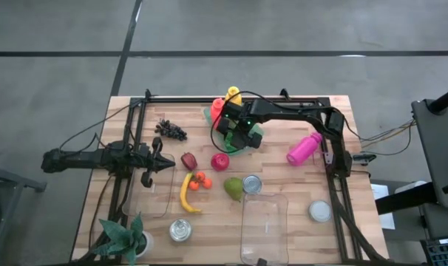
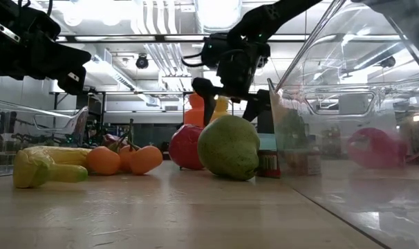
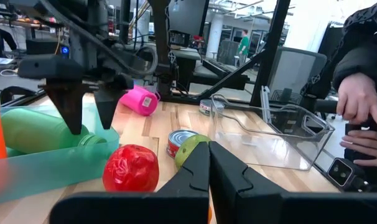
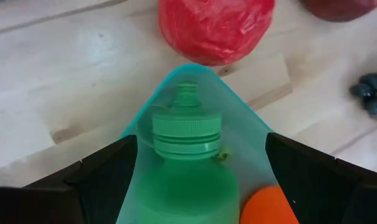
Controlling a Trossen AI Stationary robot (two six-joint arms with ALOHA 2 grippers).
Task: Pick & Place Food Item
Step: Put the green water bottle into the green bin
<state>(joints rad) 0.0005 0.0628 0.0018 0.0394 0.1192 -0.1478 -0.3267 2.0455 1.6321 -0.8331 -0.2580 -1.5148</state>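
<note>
The desk point(image 1: 298, 185) was pale wooden planking with visible grain, framed by dark metal rails. On it lay glossy plastic play food: a round red apple point(image 1: 219, 162) with a wrinkled, shiny skin, a darker red fruit point(image 1: 188, 160), a curved yellow banana point(image 1: 185, 193), small orange tomatoes point(image 1: 200, 180), a lumpy green pear point(image 1: 233, 188), and a cluster of dark grapes point(image 1: 171, 130). Two ribbed metal cans point(image 1: 251, 184) stood among them, near a clear, hard-walled plastic container point(image 1: 263, 225) with rounded corners. A smooth pink bottle point(image 1: 304, 148) lay on its side toward the right rail.

The task's thing, a green bottle point(image 4: 187, 162), lay in a translucent teal tray point(image 4: 251, 134) near the desk's far edge, just behind the apple. It was smooth and cylindrical with a ridged screw cap and a small spout, its cap end pointing into the tray's narrowed corner. An orange rounded item point(image 4: 269, 205) lay beside it in the tray.

The right gripper point(image 3: 89, 115) hung directly over the bottle with its jaws spread wide, one dark tapered finger on each side of the cap end, not clamped on it. The left gripper point(image 1: 165, 164) waited at the desk's left side, its jaws pressed together on nothing.
</note>
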